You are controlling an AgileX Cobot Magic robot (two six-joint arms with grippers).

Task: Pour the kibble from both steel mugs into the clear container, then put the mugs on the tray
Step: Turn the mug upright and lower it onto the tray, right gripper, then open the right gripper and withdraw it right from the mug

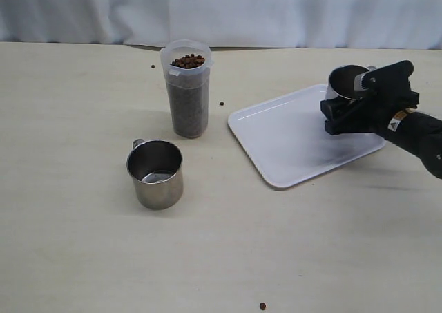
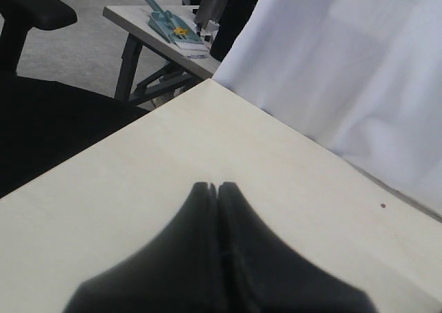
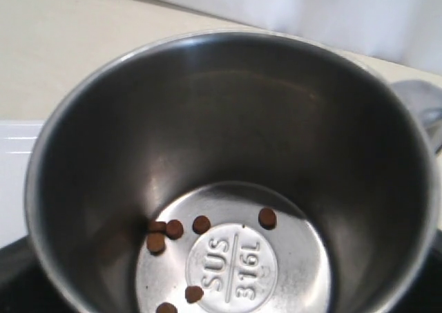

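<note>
The right arm's jaws are clamped around one steel mug [image 1: 343, 82], holding it tilted above the far right corner of the white tray [image 1: 290, 144]. The right wrist view looks straight into this held mug [image 3: 228, 154]. Its inside is nearly bare, with a handful of brown kibble pellets [image 3: 175, 229] scattered across the shiny bottom around a stamped "SUS 316L" mark [image 3: 231, 266]. A strip of the tray's rim [image 3: 14, 144] shows beside the mug.

The tray lies flat on the tabletop [image 1: 83, 258], right of centre in the exterior view, with nothing resting on it.

The clear container [image 1: 186, 92] stands upright on the tabletop just left of the tray, apart from it. It is filled with kibble [image 1: 188, 61] nearly to the rim.

The second mug [image 1: 155, 173] stands upright on the tabletop in front of the container and slightly to its left, not touching it. Its handle points away towards the back left, and its bottom looks bare.

A few stray pellets [image 1: 222, 103] lie loose on the tabletop, one between container and tray, one behind the container, one near the front edge.

The left arm's jaws are pressed fully together and hold nothing, above a bare corner of the tabletop [image 2: 138, 182] beside a white curtain [image 2: 345, 71].
</note>
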